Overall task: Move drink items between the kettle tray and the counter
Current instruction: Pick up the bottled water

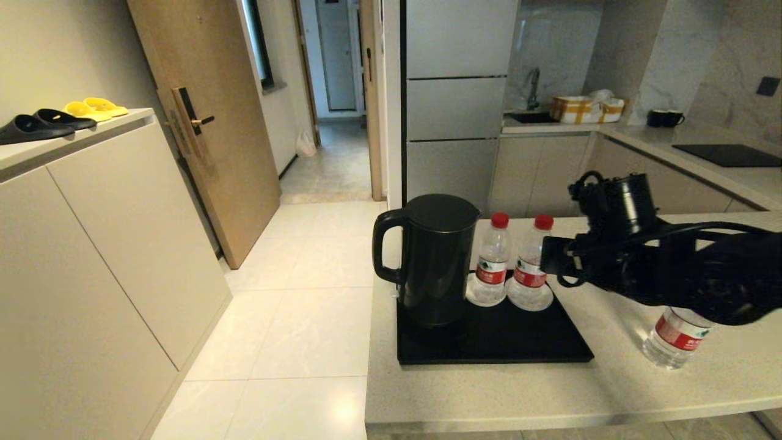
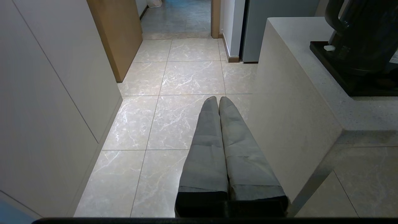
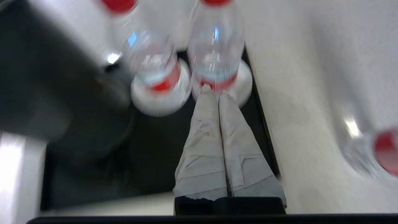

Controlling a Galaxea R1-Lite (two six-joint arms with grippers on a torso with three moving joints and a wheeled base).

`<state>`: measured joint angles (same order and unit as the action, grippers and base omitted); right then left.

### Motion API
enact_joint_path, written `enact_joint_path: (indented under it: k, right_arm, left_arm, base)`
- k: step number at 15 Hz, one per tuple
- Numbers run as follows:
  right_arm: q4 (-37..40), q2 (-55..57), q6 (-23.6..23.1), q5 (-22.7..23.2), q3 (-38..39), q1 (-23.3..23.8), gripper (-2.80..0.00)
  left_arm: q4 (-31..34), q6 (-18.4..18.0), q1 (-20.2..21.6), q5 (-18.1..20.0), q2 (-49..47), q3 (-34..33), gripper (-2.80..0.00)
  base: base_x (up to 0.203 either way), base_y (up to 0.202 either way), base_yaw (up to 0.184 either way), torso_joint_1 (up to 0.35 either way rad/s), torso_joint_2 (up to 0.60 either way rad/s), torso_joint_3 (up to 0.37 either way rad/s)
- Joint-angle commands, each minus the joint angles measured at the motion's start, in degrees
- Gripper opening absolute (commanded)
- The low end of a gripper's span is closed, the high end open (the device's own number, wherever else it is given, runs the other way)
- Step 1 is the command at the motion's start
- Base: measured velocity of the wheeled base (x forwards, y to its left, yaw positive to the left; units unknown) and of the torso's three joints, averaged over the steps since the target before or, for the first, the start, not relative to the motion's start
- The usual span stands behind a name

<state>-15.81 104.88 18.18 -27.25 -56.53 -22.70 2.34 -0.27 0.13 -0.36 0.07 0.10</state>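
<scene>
Two red-capped bottles (image 1: 492, 260) (image 1: 530, 264) are seen upright at frame centre on the kettle tray (image 1: 519, 342), beside the kettle (image 1: 431, 260); a third bottle (image 1: 675, 337) stands lower right on the tabletop (image 1: 489, 391). Label print cannot be read. The right gripper (image 3: 214, 91) is held above the tray, jaws clenched, empty. The left gripper (image 2: 216, 101), jaws clenched, is parked over the floor.

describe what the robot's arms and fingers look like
The right arm is glossy black and bulky, with round joint housings and black cable loops at the wrist. Both grippers end in two long, tapering fingers wrapped in creased tape: the left fingers look dark grey, the right fingers pale grey-white, each pair on a black base.
</scene>
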Motion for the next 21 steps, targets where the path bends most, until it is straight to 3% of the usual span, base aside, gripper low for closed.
enact_joint_path:
  k: [1, 10, 12, 21]
  right_arm:
    - [-2.0, 10.6, 0.4, -1.8, -4.9, 1.5, -2.8]
    - [-3.9, 14.6, 1.3, -2.3, -7.1, 4.2, -2.8]
    - [-4.0, 14.4, 1.4, -2.2, -7.0, 4.2, 0.0]
    - [-3.3, 9.6, 1.1, -1.9, -5.4, 3.8, 0.0]
  left_arm:
    - [0.0, 0.0, 0.0, 0.0, -0.1, 0.0, -2.8]
    - [0.0, 0.0, 0.0, -0.1, -0.1, 0.0, -2.8]
    - [0.0, 0.0, 0.0, 0.0, -0.1, 0.0, -2.8]
    - [0.0, 0.0, 0.0, 0.0, -0.1, 0.0, -2.8]
  base:
    - [0.0, 0.0, 0.0, 0.0, 0.0, 0.0]
    - [0.0, 0.0, 0.0, 0.0, 0.0, 0.0]
    - [0.0, 0.0, 0.0, 0.0, 0.0, 0.0]
    - [0.0, 0.0, 0.0, 0.0, 0.0, 0.0]
